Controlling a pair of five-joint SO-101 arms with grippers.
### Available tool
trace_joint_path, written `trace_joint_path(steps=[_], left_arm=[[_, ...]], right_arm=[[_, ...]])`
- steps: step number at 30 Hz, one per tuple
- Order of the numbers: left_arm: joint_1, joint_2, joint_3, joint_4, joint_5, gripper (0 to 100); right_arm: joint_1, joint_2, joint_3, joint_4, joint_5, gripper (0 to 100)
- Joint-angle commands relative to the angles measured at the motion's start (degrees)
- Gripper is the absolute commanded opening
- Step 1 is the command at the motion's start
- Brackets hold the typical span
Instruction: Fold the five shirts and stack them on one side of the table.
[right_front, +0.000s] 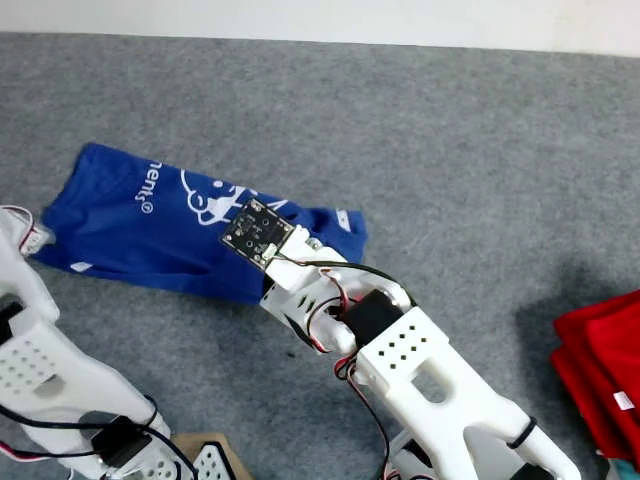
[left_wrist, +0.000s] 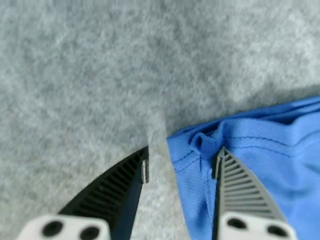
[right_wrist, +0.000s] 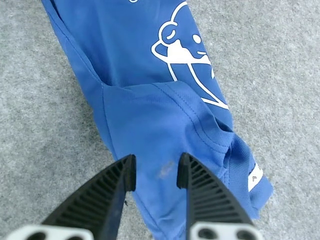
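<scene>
Left gripper (left_wrist: 182, 160), jaws apart, straddles one corner of the blue shirt (left_wrist: 270, 150), which lies on the grey table (right_front: 450, 150); right gripper (right_wrist: 156, 162), jaws apart, hovers over its other end. Risk: closing on a single layer would probably drag the shirt and bunch the fold.

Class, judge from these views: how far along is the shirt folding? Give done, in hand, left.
Done: red shirts lie stacked at the table's edge, count unclear. In hand: the blue shirt, partly folded; left gripper open at its corner, right gripper open over its edge. Left: finish folding it and stack it.
</scene>
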Motion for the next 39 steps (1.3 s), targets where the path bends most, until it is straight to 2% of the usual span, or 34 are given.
trace_joint_path(steps=[1, 4, 8, 15, 20, 28, 34, 39], left_arm=[[0.7, 4.6, -5.8, 0.6, 0.4, 22], [1.9, 5.0, -5.5, 0.7, 0.4, 20], [3.5, 5.2, -5.5, 1.5, 0.4, 1], [6.2, 5.0, -5.7, 4.1, 0.2, 1], [11.5, 2.7, -8.0, 8.9, 0.3, 1], [26.3, -14.1, -13.7, 22.9, 0.3, 1], [40.8, -25.7, -13.4, 24.9, 0.3, 1], [52.0, -28.7, -13.3, 28.6, 0.1, 1]], right_arm=[[-0.7, -1.8, -0.2, -1.3, -0.5, 14.9], [-1.2, -1.8, -0.2, -1.3, -0.5, 14.9], [-3.2, -1.8, 1.0, -1.2, -0.5, 14.9], [-4.0, -2.4, 1.9, -0.8, -0.5, 14.9], [-4.0, -2.7, 1.3, 3.5, -0.5, 14.8], [-1.8, -11.2, 2.8, 5.8, -0.6, 2.5], [3.6, -18.5, 5.8, 5.7, -6.3, 2.3], [8.9, -20.1, 6.3, 5.6, -10.7, 2.3]])
